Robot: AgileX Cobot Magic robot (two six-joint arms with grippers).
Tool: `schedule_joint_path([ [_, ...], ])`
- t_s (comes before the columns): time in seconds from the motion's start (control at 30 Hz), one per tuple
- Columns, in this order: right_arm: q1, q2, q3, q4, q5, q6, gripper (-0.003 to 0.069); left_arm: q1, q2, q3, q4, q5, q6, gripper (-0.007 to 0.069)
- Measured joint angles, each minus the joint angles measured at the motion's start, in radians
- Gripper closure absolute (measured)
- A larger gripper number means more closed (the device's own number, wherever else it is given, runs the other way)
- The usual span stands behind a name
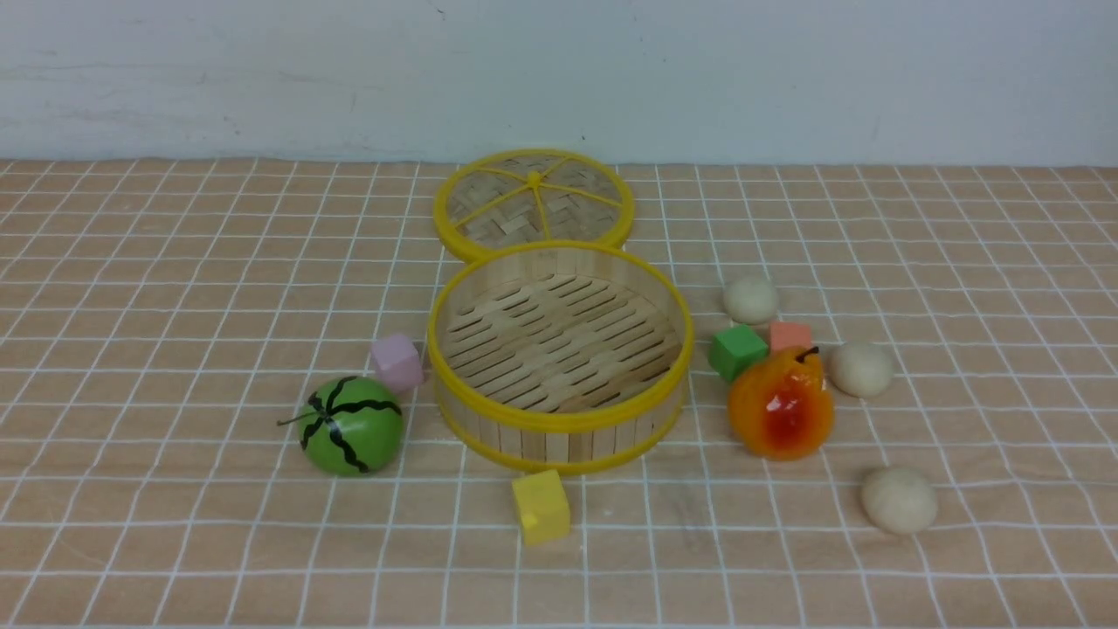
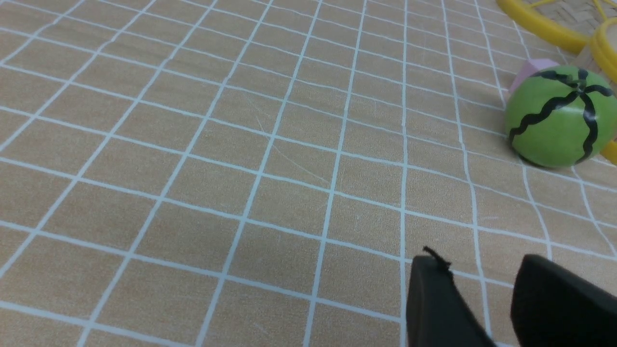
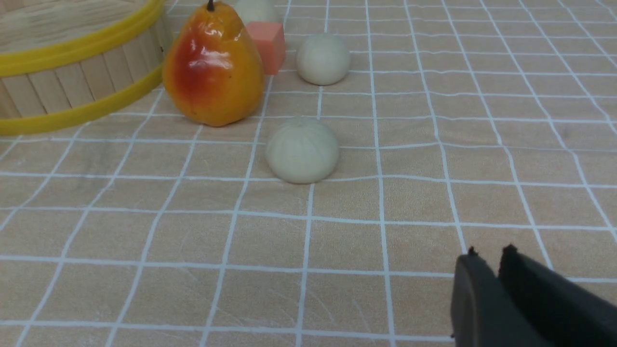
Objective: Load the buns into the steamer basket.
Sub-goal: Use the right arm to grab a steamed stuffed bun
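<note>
The steamer basket (image 1: 559,439) stands empty in the middle of the cloth. Three buns lie to its right: a far one (image 1: 751,300), a middle one (image 1: 862,369) and a near one (image 1: 899,499). Neither gripper shows in the front view. In the right wrist view my right gripper (image 3: 489,255) is shut and empty, short of the near bun (image 3: 302,150). The middle bun (image 3: 323,59) lies beyond it, and the far bun (image 3: 255,8) peeks from behind the pear. The basket wall (image 3: 72,72) is beside the pear. My left gripper (image 2: 482,270) is open and empty above bare cloth.
An orange pear (image 1: 780,402), a green cube (image 1: 737,351) and a salmon cube (image 1: 790,335) sit among the buns. The woven lid (image 1: 533,205) lies behind the basket. A pink cube (image 1: 397,361) and a toy watermelon (image 1: 351,425) are to its left, a yellow cube (image 1: 541,507) in front.
</note>
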Motion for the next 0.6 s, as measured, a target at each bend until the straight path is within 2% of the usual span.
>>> schedule_joint_path([
  [0.23,0.000,0.000,0.000,-0.001,0.000,0.000,0.0573,0.000,0.000,0.000,0.000,0.000,0.000,0.0386],
  [0.37,0.000,0.000,0.002,-0.059,-0.030,-0.002,0.0567,0.000,0.000,0.000,0.000,0.000,0.000,0.0386],
  [0.47,0.000,0.000,0.010,-0.034,-0.141,0.031,0.0563,0.000,0.000,0.000,0.000,0.000,0.000,0.0386],
  [0.57,0.000,0.000,0.010,0.035,-0.260,0.086,0.0560,0.000,0.000,0.000,0.000,0.000,0.000,0.0386],
  [0.6,0.000,0.000,0.010,0.095,-0.338,0.137,0.0557,0.000,0.000,0.000,0.000,0.000,0.000,0.0386],
])
